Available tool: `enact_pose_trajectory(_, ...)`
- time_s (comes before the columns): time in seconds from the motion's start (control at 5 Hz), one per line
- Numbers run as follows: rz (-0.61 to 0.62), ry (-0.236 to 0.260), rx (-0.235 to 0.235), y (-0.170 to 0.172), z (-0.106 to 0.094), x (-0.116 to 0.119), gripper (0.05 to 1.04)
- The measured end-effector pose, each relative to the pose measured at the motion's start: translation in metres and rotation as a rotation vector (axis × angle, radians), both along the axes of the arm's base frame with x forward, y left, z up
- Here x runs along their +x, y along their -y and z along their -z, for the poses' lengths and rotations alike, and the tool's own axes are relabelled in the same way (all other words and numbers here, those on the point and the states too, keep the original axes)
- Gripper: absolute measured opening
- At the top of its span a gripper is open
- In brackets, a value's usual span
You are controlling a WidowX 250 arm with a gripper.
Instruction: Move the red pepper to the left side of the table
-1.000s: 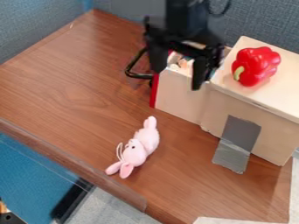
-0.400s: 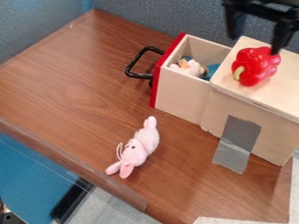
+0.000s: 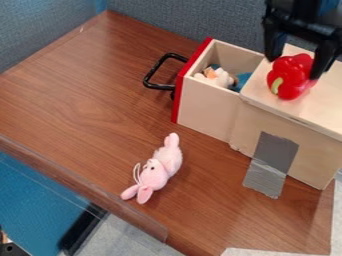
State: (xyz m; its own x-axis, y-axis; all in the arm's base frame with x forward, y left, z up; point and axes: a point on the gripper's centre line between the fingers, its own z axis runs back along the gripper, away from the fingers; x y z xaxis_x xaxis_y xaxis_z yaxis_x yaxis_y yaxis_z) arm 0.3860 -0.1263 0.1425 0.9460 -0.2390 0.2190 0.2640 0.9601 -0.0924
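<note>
Red pepper (image 3: 290, 76) sits upper right, the spread hand (image 3: 295, 66) astride it. Off-centre closing could roll it into the drawer (image 3: 208, 104).

Robotics lab with an office-cubicle look, blue-grey fabric partitions (image 3: 194, 22) far and left, wood-grain tabletop (image 3: 93, 110), black robot gripper (image 3: 294, 68) over a duct-taped wooden drawer box (image 3: 307, 150)

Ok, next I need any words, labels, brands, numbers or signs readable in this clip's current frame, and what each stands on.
There are none that can be read: no lettering or numbers can be made out on the red pepper, the wooden box, its drawer, the grey tape or the pink plush rabbit.
</note>
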Motion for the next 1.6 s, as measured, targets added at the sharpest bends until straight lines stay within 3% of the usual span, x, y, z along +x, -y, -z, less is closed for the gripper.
enact_pose_trajectory(0.2, 0.016, -0.043, 0.034, -0.002, 0.019, 0.002, 0.999)
enact_pose_trajectory(0.4, 0.032, -0.049, 0.038, -0.003, 0.022, 0.0, 0.958)
enact_pose_trajectory(0.6, 0.029, -0.048, 0.035, -0.004, 0.018, -0.004, 0.88)
enact_pose_trajectory(0.8, -0.035, -0.003, -0.002, -0.018, -0.013, -0.008, 0.88)
enact_pose_trajectory(1.0, -0.24, -0.026, -0.035, -0.078, -0.017, -0.018, 0.879)
enact_pose_trajectory(1.2, -0.345, -0.095, -0.057, -0.12, 0.011, -0.037, 0.879)
enact_pose_trajectory(1.4, -0.447, -0.119, -0.041, -0.174, 0.035, -0.058, 0.879)
enact_pose_trajectory(1.6, -0.5, -0.11, -0.013, -0.221, 0.056, -0.078, 0.879)
